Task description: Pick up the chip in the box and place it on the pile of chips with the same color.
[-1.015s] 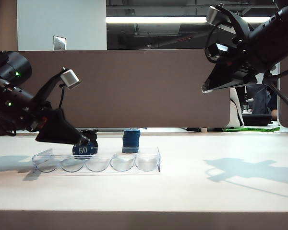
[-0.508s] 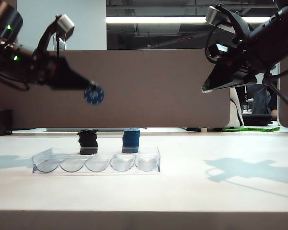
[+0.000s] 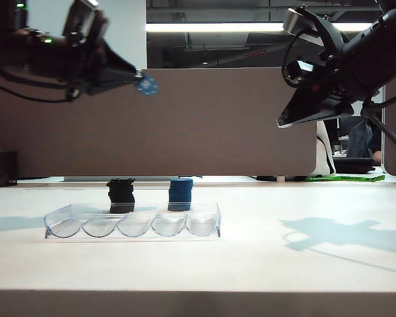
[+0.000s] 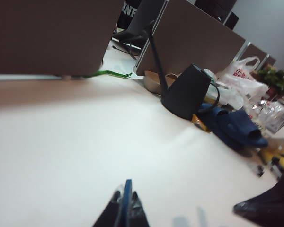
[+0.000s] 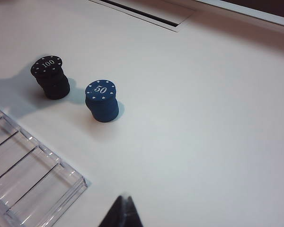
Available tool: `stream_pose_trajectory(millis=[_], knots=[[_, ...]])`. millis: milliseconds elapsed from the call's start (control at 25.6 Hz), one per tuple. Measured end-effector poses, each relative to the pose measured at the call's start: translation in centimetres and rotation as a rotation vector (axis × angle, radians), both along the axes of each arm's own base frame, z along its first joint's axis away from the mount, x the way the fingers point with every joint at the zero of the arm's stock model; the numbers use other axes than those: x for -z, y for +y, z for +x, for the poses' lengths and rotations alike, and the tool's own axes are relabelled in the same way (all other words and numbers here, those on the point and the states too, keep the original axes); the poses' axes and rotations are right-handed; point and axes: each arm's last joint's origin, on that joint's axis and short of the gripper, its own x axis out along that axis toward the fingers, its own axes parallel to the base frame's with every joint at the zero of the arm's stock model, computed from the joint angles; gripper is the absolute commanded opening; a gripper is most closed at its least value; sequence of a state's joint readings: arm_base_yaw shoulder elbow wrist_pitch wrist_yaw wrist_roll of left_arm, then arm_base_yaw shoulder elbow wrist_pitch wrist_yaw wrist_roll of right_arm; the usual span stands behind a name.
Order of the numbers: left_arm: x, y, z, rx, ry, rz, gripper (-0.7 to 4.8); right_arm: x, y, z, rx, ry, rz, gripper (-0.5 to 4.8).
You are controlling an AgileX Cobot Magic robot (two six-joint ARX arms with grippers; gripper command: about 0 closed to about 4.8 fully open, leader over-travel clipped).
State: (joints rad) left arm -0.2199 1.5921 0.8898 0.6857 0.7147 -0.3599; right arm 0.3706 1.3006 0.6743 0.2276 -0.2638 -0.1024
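Exterior view. The white table [image 3: 303,264] carries the clear chip tray [image 3: 132,224] at lower left of the frame, its five scalloped slots now empty; a second ago the blue chip sat low at the tray's left end, pinched by the left gripper. Behind the tray stand the black chip stack [image 3: 121,195] and, just right of it, the blue chip stack [image 3: 180,194], apart from each other.

The left gripper [image 3: 137,80] has risen to the upper left of the frame, high above both stacks and left of the blue one, jaws clamped on the blue chip [image 3: 146,86]. The pick is thus done; carrying across and lowering remain.

The right gripper [image 5: 123,208] hangs at upper right, unmoved, fingertips together and empty.

The chip's face shows small white edge marks; the left wrist view shows it edge-on [image 4: 127,201].
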Motion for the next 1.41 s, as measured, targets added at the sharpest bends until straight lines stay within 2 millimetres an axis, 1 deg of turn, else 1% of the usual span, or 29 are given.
stream_pose_trajectory(millis=[39,78,273,390,469,586,703,820,898,976,1132,1210,1289,1328,1367,1406], knots=[[0.0,-1.5,-0.3,-0.019,0.044,-0.032,-0.05,0.0,0.0,0.0,0.000,-0.001,0.000,-0.05],[0.0,-2.3,-0.6,-0.032,0.068,-0.050,-0.05,0.0,0.0,0.0,0.000,0.000,0.000,-0.05],[0.0,-5.2,-1.4,-0.171,0.199,-0.170,-0.05,0.0,0.0,0.0,0.000,-0.001,0.000,-0.05],[0.0,-6.0,-1.7,-0.288,0.282,-0.276,-0.05,0.0,0.0,0.0,0.000,0.000,0.000,-0.05],[0.0,-6.7,-1.9,-0.441,0.372,-0.432,-0.05,0.0,0.0,0.0,0.000,-0.001,0.000,-0.05],[-0.1,-7.1,-2.2,-0.511,0.420,-0.529,-0.05,0.0,0.0,0.0,0.000,0.000,0.000,-0.05],[0.1,-7.6,-2.4,-0.548,0.456,-0.577,-0.05,0.0,0.0,0.0,0.000,0.000,0.000,-0.05],[0.6,-8.3,-2.6,-0.548,0.498,-0.593,-0.05,0.0,0.0,0.0,-0.001,0.000,0.000,-0.05],[2.1,-9.5,-2.7,-0.553,0.559,-0.587,-0.05,0.0,0.0,0.0,0.000,-0.001,0.000,-0.05],[3.0,-10.0,-2.6,-0.572,0.574,-0.569,-0.05,0.0,0.0,0.0,0.000,0.000,0.000,-0.05],[4.0,-10.3,-2.5,-0.585,0.583,-0.539,-0.05,0.0,0.0,0.0,0.000,0.000,0.000,-0.05],[4.1,-10.5,-2.5,-0.591,0.553,-0.499,-0.05,0.0,0.0,0.0,0.000,0.000,0.000,-0.05],[4.1,-10.6,-2.6,-0.593,0.486,-0.415,-0.05,0.0,0.0,0.0,0.000,0.000,0.000,-0.05],[4.0,-10.6,-2.6,-0.590,0.446,-0.369,-0.05,0.0,0.0,0.0,0.000,0.000,-0.001,-0.05],[3.9,-10.7,-2.6,-0.575,0.358,-0.278,-0.05,0.1,0.0,0.0,0.000,0.003,-0.002,-0.05],[3.8,-10.8,-2.6,-0.567,0.323,-0.246,-0.05,0.1,0.0,0.0,0.000,0.002,-0.001,-0.05]])
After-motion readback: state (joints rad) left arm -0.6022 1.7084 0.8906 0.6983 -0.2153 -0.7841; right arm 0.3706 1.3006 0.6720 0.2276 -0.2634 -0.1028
